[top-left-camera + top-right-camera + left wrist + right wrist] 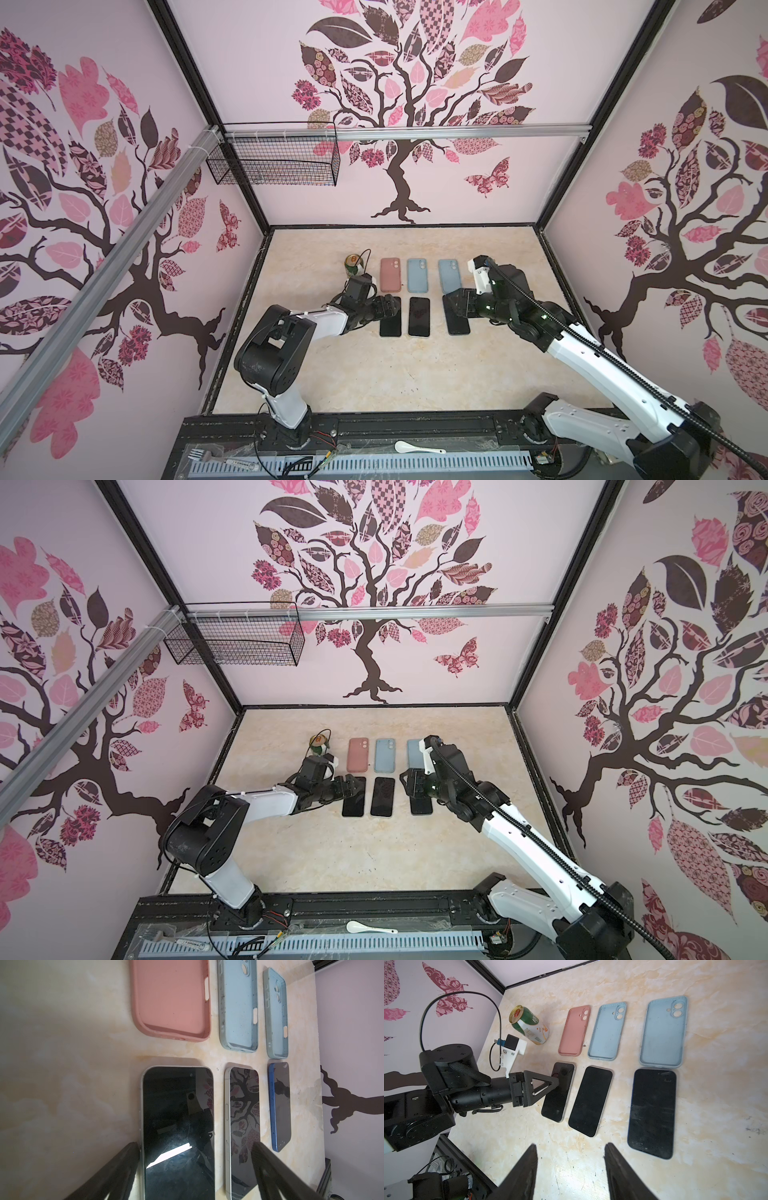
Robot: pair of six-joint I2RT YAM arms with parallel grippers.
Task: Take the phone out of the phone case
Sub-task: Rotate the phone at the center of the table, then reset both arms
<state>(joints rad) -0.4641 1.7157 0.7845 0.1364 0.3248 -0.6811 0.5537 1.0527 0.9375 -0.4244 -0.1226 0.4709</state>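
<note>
Three empty phone cases lie open side up in a back row: pink (390, 274) (172, 999), light blue (417, 274) (608, 1032), and a second light blue (451, 276) (663, 1032). In front of them three bare phones lie screen up: left (390, 324) (178, 1115), middle (419, 316) (590, 1101), and a blue-edged right one (458, 326) (653, 1111). My left gripper (388, 305) (194, 1145) is open and held low over the left phone, its fingers spread wider than the phone. My right gripper (451, 307) (571, 1145) hangs open high over the table near the right phone, holding nothing.
A green drink can (353, 266) (529, 1024) stands left of the pink case, close to my left wrist. A wire basket (274, 162) hangs on the back wall. A white spoon (417, 448) and a fork (199, 455) lie on the front rail.
</note>
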